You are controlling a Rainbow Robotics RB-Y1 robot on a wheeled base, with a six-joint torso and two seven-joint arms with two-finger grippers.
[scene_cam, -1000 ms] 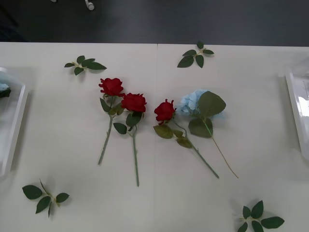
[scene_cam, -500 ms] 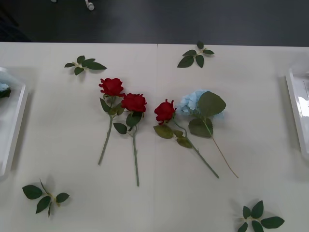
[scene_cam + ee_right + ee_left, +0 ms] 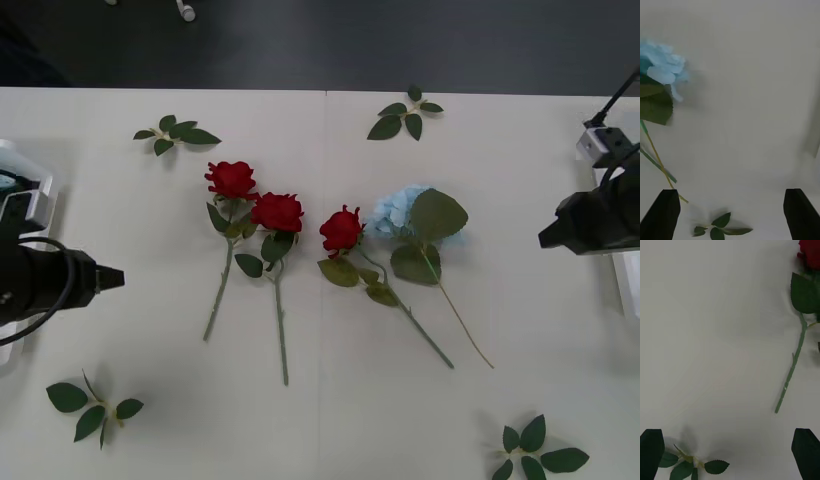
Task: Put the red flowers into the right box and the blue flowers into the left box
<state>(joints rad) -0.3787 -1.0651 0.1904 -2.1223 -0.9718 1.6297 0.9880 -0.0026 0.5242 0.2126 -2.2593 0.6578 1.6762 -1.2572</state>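
Three red flowers lie side by side mid-table: one rose (image 3: 231, 179), a second (image 3: 277, 212) and a third (image 3: 341, 229), stems pointing toward me. A blue flower (image 3: 398, 210) with big leaves lies just right of them, its stem beside the third rose's. My left gripper (image 3: 730, 459) is open over bare table, left of the first rose's stem (image 3: 792, 371); its arm (image 3: 50, 280) covers most of the left box (image 3: 8, 352). My right gripper (image 3: 730, 215) is open, right of the blue flower (image 3: 662, 67). Its arm (image 3: 600, 215) hides most of the right box (image 3: 631, 285).
Bloomless leaf sprigs lie at the back left (image 3: 175, 133), back right (image 3: 405, 115), front left (image 3: 90, 405) and front right (image 3: 535, 450). The table's far edge meets a dark floor.
Both arms have come into the front view from the sides, over the two boxes, pointing at the flowers. The flowers and sprigs have not moved.
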